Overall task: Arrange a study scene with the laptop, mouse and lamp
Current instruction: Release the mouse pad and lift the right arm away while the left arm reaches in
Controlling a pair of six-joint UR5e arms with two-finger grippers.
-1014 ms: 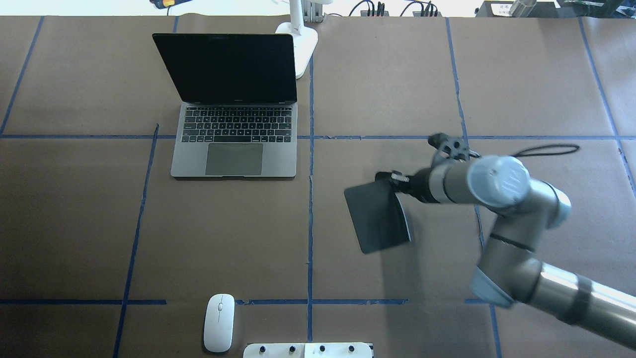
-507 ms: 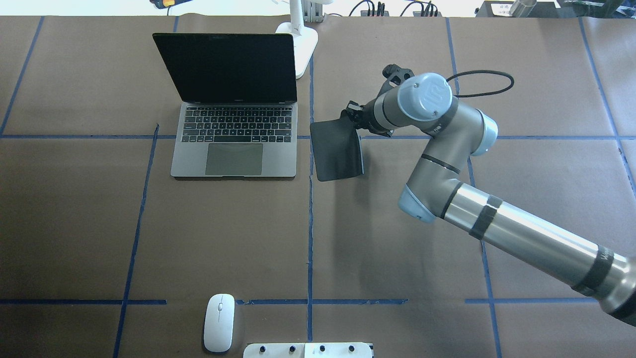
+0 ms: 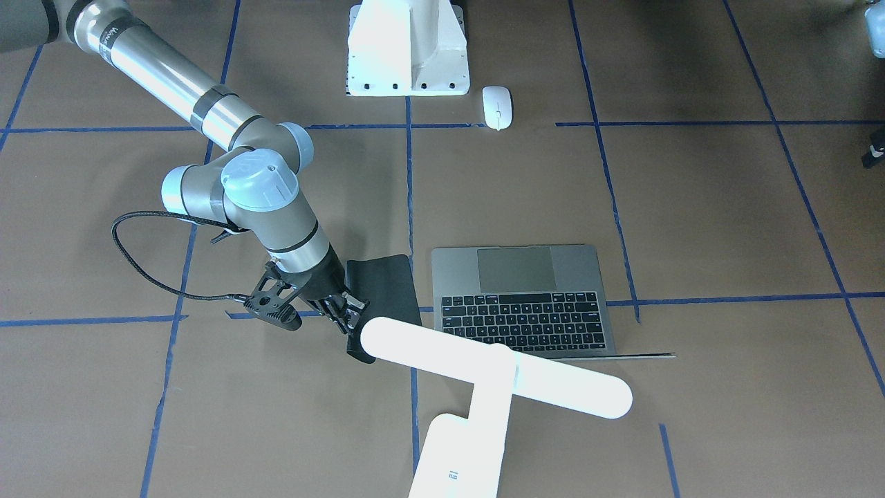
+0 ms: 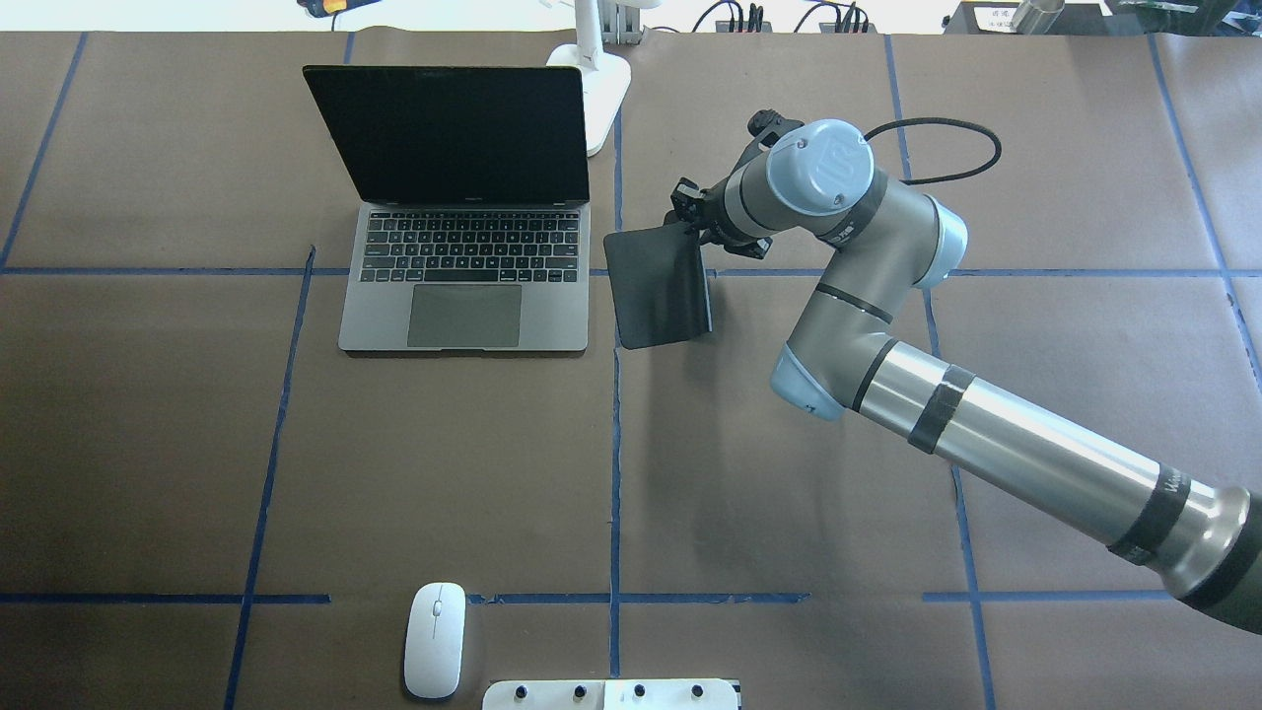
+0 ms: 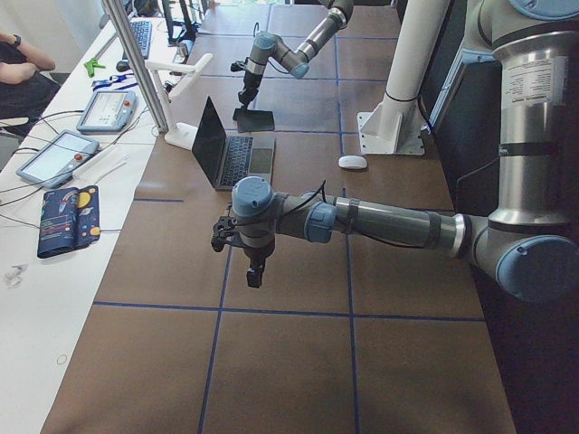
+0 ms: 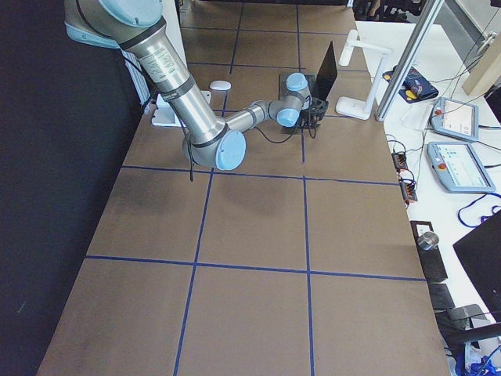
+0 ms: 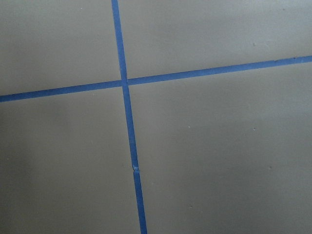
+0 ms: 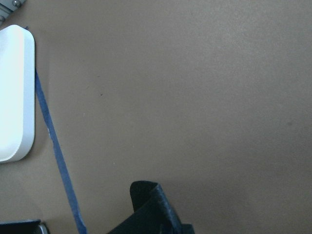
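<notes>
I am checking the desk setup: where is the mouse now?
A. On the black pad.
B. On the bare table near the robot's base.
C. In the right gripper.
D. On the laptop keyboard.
B: the mouse lies on the bare table beside the white base block, while the right gripper holds only the black pad.

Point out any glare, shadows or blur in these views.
Front-facing view: the lamp head is blown out to flat white, with no surface detail. Overhead view: the pad throws a soft shadow on the table beside it. Right wrist view: the lamp base is overexposed at the left edge; the pad at the bottom is blurred.
</notes>
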